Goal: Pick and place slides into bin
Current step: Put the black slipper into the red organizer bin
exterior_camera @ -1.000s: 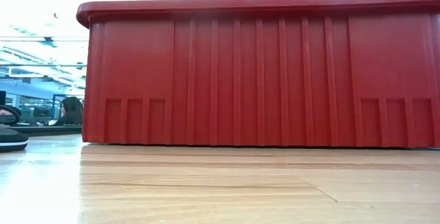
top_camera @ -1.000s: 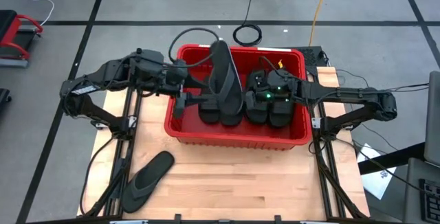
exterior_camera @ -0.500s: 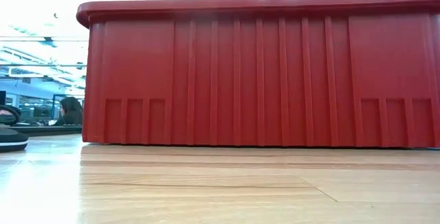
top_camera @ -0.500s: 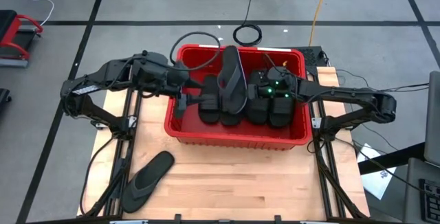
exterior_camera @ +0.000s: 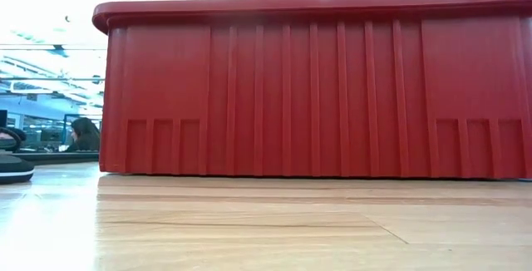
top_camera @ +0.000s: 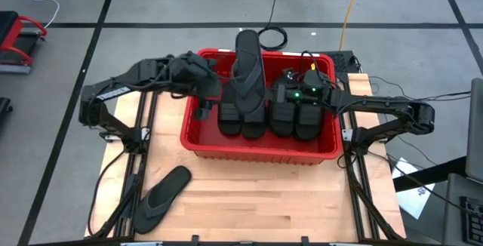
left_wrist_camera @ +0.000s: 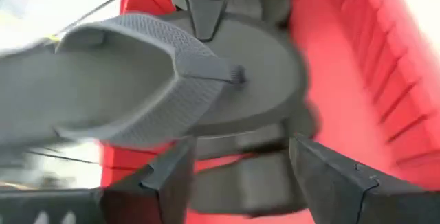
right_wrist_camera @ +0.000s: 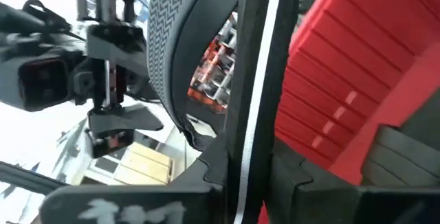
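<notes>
Right gripper point(top_camera: 266, 87), reaching into the bin point(top_camera: 256, 147) from its right wall, pinches a flip-flop point(top_camera: 247, 71) on edge, so the sandal stands over the bin's rear half with one end past the back rim. The left gripper point(top_camera: 202, 104) hangs over the bin's left wall, fingers spread and empty. Four band-strap slides point(top_camera: 268, 118) lie abreast on the bin's floor. A second flip-flop point(top_camera: 161, 198) lies on the wooden table point(top_camera: 264, 201) well in front of the bin's left corner. Grey floor crossed by dark tape lines surrounds the table, with cables behind the bin. From table height the bin's front wall hides its contents; a person point(exterior_camera: 86, 134) sits far beyond its left end.
</notes>
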Available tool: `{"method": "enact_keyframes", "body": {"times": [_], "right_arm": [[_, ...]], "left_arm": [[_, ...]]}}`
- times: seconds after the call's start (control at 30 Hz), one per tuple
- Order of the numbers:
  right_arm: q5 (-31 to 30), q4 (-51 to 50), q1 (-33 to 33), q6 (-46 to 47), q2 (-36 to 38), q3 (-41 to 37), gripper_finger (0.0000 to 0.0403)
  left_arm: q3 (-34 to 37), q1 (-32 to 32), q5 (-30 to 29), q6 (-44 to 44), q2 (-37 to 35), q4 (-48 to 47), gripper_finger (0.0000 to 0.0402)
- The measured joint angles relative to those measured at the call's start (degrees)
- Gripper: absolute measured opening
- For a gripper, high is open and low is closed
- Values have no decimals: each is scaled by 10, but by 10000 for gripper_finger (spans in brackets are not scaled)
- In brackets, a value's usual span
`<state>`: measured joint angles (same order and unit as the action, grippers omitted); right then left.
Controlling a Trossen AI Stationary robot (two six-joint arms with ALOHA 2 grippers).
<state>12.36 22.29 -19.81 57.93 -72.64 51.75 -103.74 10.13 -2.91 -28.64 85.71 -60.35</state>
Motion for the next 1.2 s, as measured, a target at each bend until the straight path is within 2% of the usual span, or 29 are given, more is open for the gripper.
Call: {"method": "enact_keyframes", "body": {"times": [0.17,0.27,0.53,0.83,1.07,1.2], "right_arm": [[24,-10,1,1,0,0,39],[29,-5,1,10,0,0,39],[27,-6,3,13,0,0,39],[24,-15,-1,8,0,0,39],[31,-4,2,12,0,0,39],[29,3,11,14,0,0,39]], "left_arm": [[-1,-24,-98,-134,12,10,237],[1,-23,-140,-173,23,10,237],[0,-11,-159,-195,67,51,237],[1,-31,-260,-202,73,69,237],[1,-28,-280,-207,62,80,237],[1,-15,-232,-208,63,75,237]]}}
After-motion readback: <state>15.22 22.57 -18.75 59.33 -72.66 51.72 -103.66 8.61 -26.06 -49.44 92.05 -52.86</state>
